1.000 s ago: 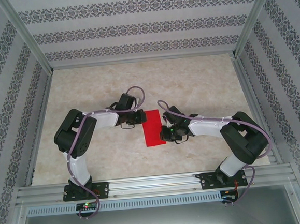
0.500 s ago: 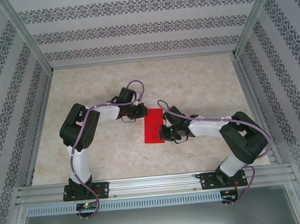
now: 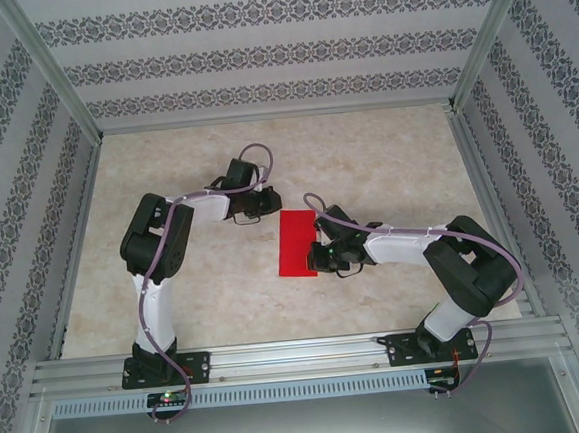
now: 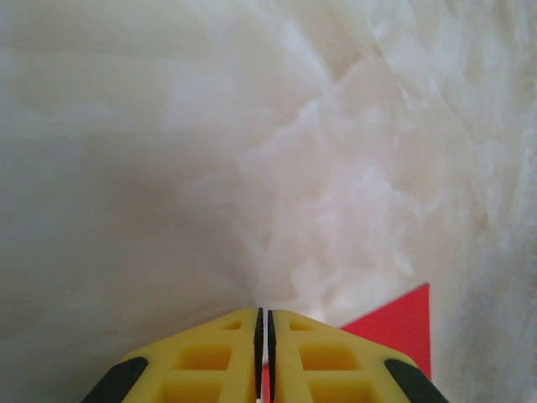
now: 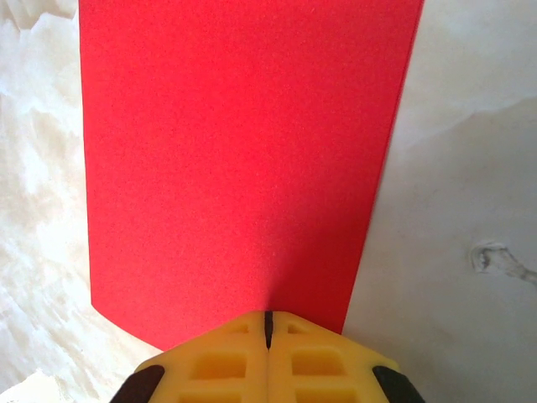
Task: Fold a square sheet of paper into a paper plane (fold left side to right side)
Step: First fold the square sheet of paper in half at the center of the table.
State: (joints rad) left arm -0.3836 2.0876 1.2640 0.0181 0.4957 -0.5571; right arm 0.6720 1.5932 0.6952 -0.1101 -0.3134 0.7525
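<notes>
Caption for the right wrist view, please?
Shut right gripper over the near edge of the red paper on the table.

The pale table (image 3: 385, 159) looks like marble. Striped, patterned walls (image 3: 255, 39) stand around it. A shiny metal rail (image 3: 301, 356) runs along its near edge.

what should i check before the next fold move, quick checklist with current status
1. Left claw shut: no, slightly open.
2. Left claw off the red paper, over bare table beside the paper's far left corner: ok.
3. Right claw shut, tips at the paper's edge: ok.
4. Right claw actually pressing the paper down: cannot tell.
5. Paper lying flat as a narrow rectangle: ok.
6. Any folded layers lined up edge to edge: cannot tell.
</notes>
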